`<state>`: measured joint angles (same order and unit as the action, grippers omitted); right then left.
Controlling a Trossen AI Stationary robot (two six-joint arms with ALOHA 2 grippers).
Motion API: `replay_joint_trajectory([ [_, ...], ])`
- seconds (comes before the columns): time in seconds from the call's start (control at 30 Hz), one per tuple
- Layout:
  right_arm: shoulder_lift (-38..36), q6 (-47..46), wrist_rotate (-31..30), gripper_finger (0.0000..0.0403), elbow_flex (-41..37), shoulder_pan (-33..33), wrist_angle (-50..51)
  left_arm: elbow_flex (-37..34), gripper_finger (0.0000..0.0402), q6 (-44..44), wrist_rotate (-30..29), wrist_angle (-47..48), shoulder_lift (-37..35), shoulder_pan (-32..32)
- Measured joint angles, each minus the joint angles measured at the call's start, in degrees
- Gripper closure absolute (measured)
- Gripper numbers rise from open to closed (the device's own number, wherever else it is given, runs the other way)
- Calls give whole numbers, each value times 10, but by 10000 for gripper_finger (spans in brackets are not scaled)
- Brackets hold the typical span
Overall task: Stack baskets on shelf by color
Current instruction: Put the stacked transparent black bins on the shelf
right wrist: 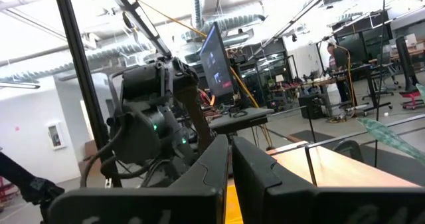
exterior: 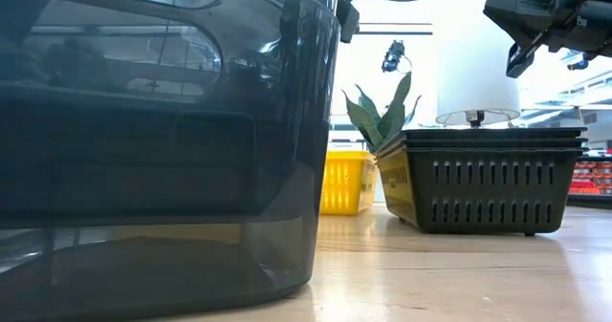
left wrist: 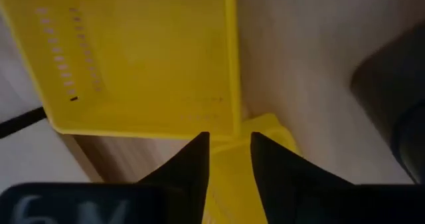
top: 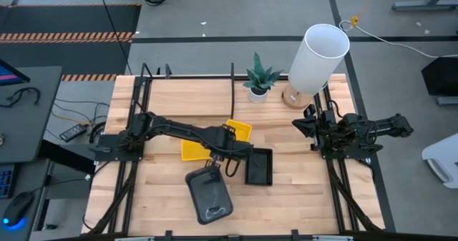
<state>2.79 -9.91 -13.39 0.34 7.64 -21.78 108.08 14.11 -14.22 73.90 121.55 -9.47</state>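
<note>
The left pincer [top: 215, 157] hangs over the middle of the bench [top: 300, 191], its arm reaching in from the left edge. Its two dark fingers [left wrist: 192, 167] stand a narrow gap apart, hovering above a yellow basket [left wrist: 259, 134]. A second yellow basket [top: 240, 130] lies just beyond, slightly farther back and overlapping the first, turned at an angle. Just right of the pincer sits a black slatted basket [top: 258, 166], and the low view shows stacked rims there, so more than one is nested. Nearer the front edge lies a dark grey basket [top: 209, 194], tilted askew, filling most of the low view. At the far edge stand the black uprights of the shelf [top: 232, 84], a small potted plant [top: 259, 76] and a white lamp [top: 318, 55]. The right pincer [top: 306, 126] waits at the right side of the bench, fingers nearly together and empty.
</note>
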Motion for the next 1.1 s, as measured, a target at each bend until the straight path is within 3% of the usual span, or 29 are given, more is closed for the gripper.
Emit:
replay_joint_trajectory([
  [0.17,0,0,0,376,0,0,0,-9,303,-32,2,-21,-47,-1],
  [0.33,0,0,0,376,0,0,0,-9,316,-111,35,-43,-104,-26],
  [0.5,0,0,0,376,0,0,0,-9,317,-211,44,-22,-116,-69],
  [0.73,0,0,0,376,0,0,0,-9,292,-290,-27,27,-117,-119],
  [1.1,0,0,0,376,0,0,0,-9,291,-275,-92,22,-118,-183],
])
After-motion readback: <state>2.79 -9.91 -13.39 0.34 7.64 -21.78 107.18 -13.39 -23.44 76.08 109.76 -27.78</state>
